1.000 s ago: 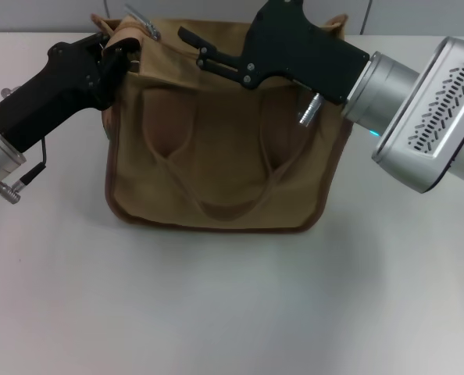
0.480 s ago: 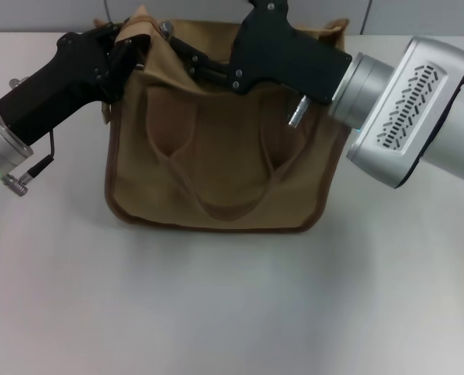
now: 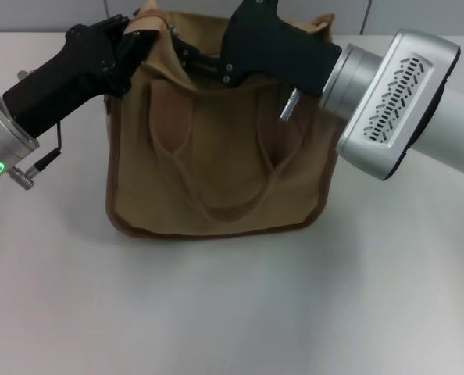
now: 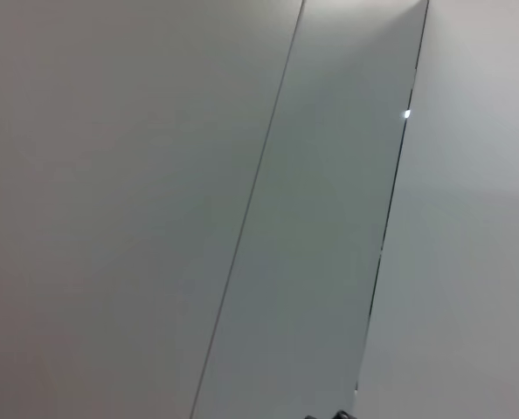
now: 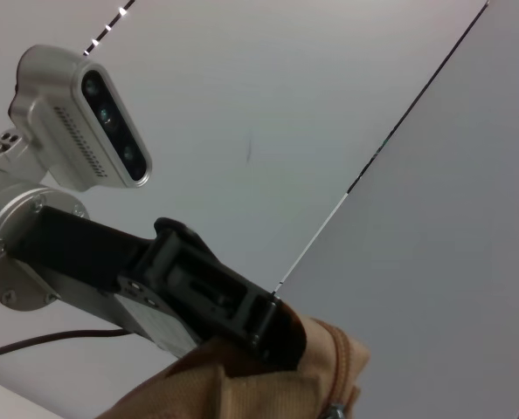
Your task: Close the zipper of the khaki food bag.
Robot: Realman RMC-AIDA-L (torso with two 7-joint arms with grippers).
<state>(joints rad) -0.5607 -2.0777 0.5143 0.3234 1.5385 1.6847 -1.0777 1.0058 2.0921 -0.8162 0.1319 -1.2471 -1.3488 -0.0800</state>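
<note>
The khaki food bag (image 3: 216,156) stands on the white table with its looped handle (image 3: 216,209) hanging down the front. My left gripper (image 3: 138,43) is shut on the bag's top left corner and holds it up. It also shows in the right wrist view (image 5: 273,336), clamped on khaki fabric (image 5: 233,388). My right gripper (image 3: 176,45) reaches along the bag's top edge and sits right beside the left gripper. A small metal bit of the zipper (image 5: 334,408) peeks out at the fabric's edge. In the head view the slider's silver pull shows between the grippers.
The white table (image 3: 216,312) spreads out in front of the bag. A pale panelled wall stands close behind it (image 4: 242,218). The right arm's silver forearm (image 3: 388,101) hangs over the bag's right side. The left arm's wrist camera (image 5: 93,122) shows in the right one's view.
My right gripper has moved left along the bag's top toward the left gripper. The left gripper has shifted slightly right and up with the corner. The silver pull seen earlier is now partly covered.
</note>
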